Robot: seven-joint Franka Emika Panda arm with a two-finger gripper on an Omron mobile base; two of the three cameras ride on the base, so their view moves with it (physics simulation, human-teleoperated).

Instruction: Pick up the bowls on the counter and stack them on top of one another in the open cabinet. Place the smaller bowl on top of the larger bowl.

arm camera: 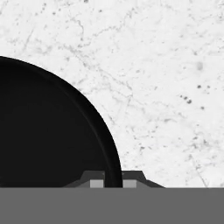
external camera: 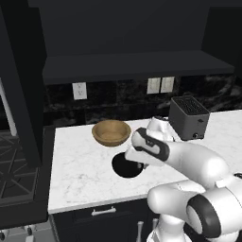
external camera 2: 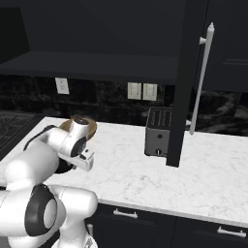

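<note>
In the hand view the gripper (arm camera: 113,183) sat at the bottom centre, its two fingertips pinched on the rim of the smaller bowl (arm camera: 48,131), which filled the lower left on the counter (arm camera: 166,65). The larger bowl (external camera: 111,132) rested out of this view, just behind. With such a thin rim hold, the glossy bowl might tilt or slip once lifted.

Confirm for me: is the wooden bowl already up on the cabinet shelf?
No, the wooden bowl sits on the marble counter, below the open cabinet.
</note>
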